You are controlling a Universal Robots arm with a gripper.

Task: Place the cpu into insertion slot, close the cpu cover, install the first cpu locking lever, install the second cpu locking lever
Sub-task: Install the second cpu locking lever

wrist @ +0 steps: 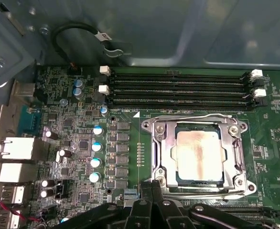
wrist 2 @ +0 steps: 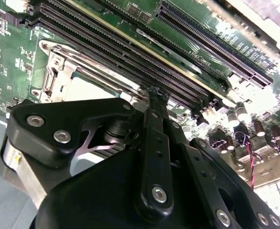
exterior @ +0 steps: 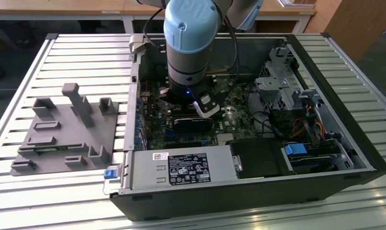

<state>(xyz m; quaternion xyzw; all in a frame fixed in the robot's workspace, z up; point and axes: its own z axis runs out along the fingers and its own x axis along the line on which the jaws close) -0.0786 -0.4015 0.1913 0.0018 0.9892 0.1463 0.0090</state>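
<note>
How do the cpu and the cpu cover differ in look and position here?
In the first wrist view the cpu is a solid flat square with a dull, slightly coppery metal top, while the cpu cover is a shiny silvery frame with a cut-out centre. The cover is larger and surrounds the cpu, which shows through its opening. The cover lies closed flat over the cpu's edges. Both are square, metallic and level with the green board.

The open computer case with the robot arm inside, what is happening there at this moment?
A robot arm has its gripper down inside an open computer case, at the motherboard's CPU socket. The cpu already sits in the insertion slot, and the cpu cover frame lies closed over its edges. The gripper hovers at the socket's edge.
</note>
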